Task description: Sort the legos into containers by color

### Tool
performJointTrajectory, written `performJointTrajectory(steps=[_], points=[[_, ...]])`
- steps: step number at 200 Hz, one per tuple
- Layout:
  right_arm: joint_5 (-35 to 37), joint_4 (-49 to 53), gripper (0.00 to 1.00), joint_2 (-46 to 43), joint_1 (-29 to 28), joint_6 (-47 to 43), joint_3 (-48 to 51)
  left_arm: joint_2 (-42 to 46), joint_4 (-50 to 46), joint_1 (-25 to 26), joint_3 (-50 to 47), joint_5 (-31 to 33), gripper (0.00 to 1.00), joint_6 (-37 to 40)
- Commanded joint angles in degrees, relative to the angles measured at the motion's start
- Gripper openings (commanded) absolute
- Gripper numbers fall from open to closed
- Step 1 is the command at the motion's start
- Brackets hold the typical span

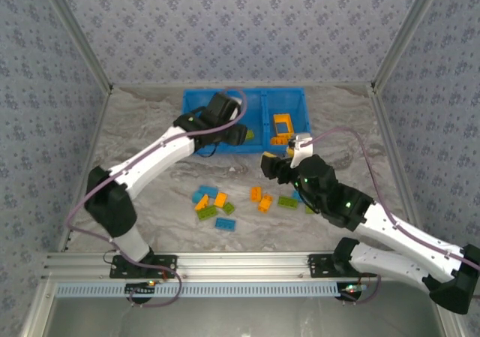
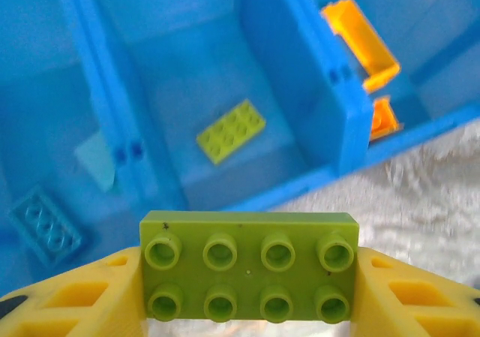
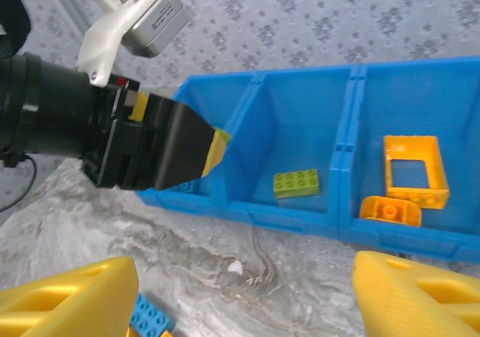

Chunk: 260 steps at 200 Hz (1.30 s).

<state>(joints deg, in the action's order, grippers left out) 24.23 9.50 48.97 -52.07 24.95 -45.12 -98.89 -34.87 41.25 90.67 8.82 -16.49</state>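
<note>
**Green brick at the bin's edge, not yet released**

The marbled grey table (image 1: 150, 179) carries the long blue bin (image 1: 225, 91) at its far side, and we see three compartments in it. The left arm (image 1: 161, 157) reaches out to the bin. Its left gripper (image 2: 249, 301) is closed partway onto a lime green brick (image 2: 249, 232), with a yellow finger pressed against each end. The brick hangs over the bin's near wall, about where the left compartment meets the middle one.

The right gripper (image 3: 244, 296) hovers over the table just in front of the bin, jaws spread wide with nothing between them.

In the bin, the orange frame (image 3: 415, 170) and an orange brick (image 3: 390, 211) lie in the right compartment. One green brick (image 3: 297, 182) lies in the middle and a light blue brick (image 2: 45, 224) in the left. More loose legos (image 1: 214, 202) wait on the table, well short of the bin.

We judge the main risk to be the release point. So close to the divider and the front wall, the brick could strike an edge and tip in with the blue one, or bounce back onto the table. The two arms are also near each other, so a reach by the right arm towards the bin could clip the left.

We can read no brand, label or writing anywhere.
</note>
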Motion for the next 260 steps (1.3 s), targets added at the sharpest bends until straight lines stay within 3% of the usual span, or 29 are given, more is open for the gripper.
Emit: performJointTrajectory(steps=[1,55,81,147,180,260], points=[[-1.1,1.7,0.78,1.5,2.3,2.6,-2.6,-8.4,-2.7,-1.3,7.3,0.3,0.51,2.3],[-4.8,-3.9,0.76,5.0,9.1,5.9,-2.9,-24.9,-4.7,-4.6,25.0,-2.5,0.51,4.8],[-7.0,-3.8,0.76,8.4,12.7,7.5,-4.7,-30.0,-4.4,-4.6,28.6,-2.5,0.51,5.6],[-9.4,-4.9,0.75,9.2,13.2,8.7,-4.7,-42.0,-10.8,-5.5,41.6,-0.4,0.55,2.4],[-7.5,-0.8,0.75,7.5,12.2,9.4,-3.1,-42.5,-12.1,-5.7,41.0,-1.0,0.65,0.7],[-1.4,19.0,0.77,3.3,11.9,16.5,-1.7,-36.5,-11.7,-5.4,38.7,-1.1,0.72,0.6]])
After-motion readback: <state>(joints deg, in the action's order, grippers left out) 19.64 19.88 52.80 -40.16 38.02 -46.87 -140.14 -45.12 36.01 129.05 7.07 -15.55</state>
